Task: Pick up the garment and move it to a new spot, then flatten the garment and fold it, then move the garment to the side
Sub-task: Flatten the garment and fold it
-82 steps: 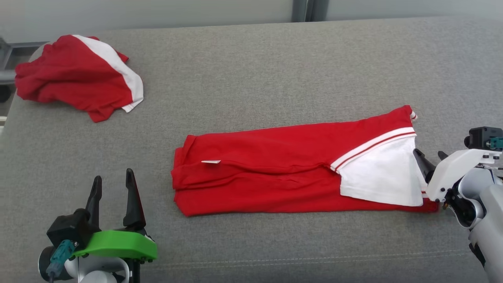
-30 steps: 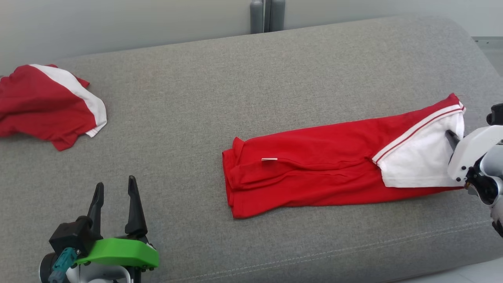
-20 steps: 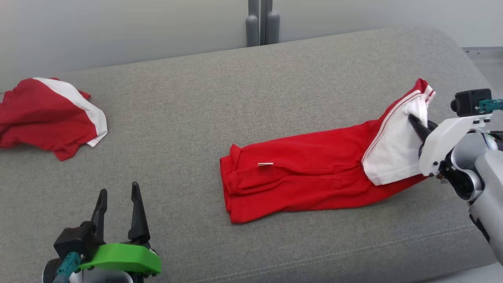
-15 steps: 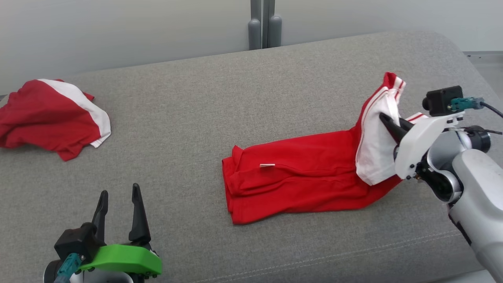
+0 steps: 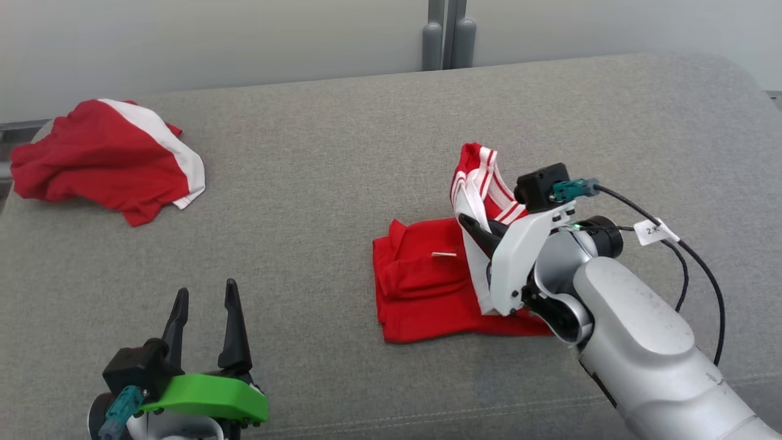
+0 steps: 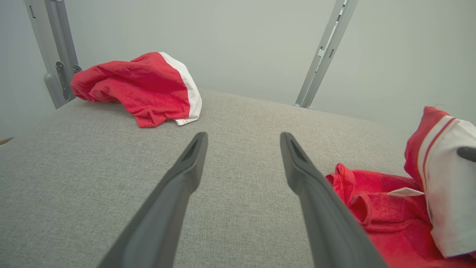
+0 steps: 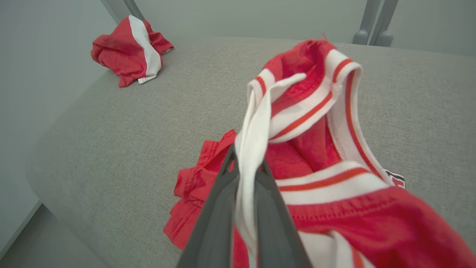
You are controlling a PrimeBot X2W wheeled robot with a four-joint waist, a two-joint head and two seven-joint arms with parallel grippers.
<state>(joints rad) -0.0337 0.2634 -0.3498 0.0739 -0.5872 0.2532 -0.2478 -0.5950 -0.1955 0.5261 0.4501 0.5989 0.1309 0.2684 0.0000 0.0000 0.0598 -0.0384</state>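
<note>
Red cotton with white striped trim, the folded garment (image 5: 421, 287) lies right of centre on the grey woven cushion (image 5: 305, 183). Its white-banded end is lifted and doubled back over the red part, pinched between the closed dark fingers of the right gripper (image 5: 468, 223). At lower left, the left gripper (image 5: 204, 296) hovers with fingers spread wide, holding nothing. A crumpled red-and-white cloth (image 5: 110, 156) sits at upper left, well apart.

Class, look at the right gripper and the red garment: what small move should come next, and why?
Probably carry the right gripper toward the tagged end of the red garment and lower it: it is shut on the white-striped end, held raised above the flat red half.
</note>
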